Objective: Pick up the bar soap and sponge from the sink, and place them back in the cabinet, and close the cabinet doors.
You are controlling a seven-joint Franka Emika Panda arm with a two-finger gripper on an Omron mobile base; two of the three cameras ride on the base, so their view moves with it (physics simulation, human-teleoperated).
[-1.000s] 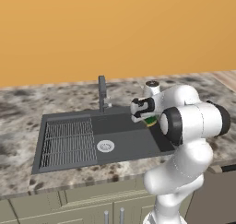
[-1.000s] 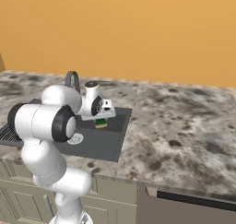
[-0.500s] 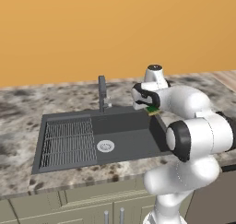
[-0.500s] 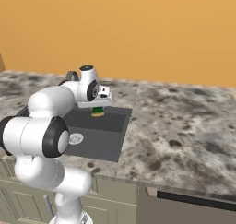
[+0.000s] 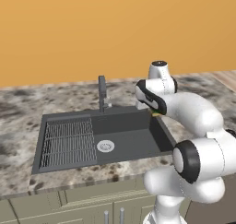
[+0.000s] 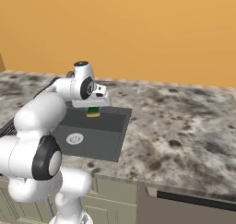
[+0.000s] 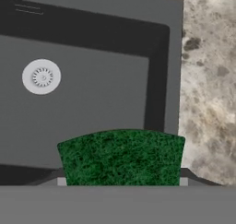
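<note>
Moved: since the earlier frame we lifted the sponge [image 7: 122, 157] higher above the sink [image 7: 92, 112].
Fingers: our gripper [image 6: 94, 109] was clamped on the sponge.
Handling: light, soft, we judged; hold mid-sides, gently.
Sponge: above sink's right end.

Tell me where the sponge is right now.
The sponge is held in the gripper, lifted above the sink's right end near the counter; the right base view shows it hanging under the hand.
</note>
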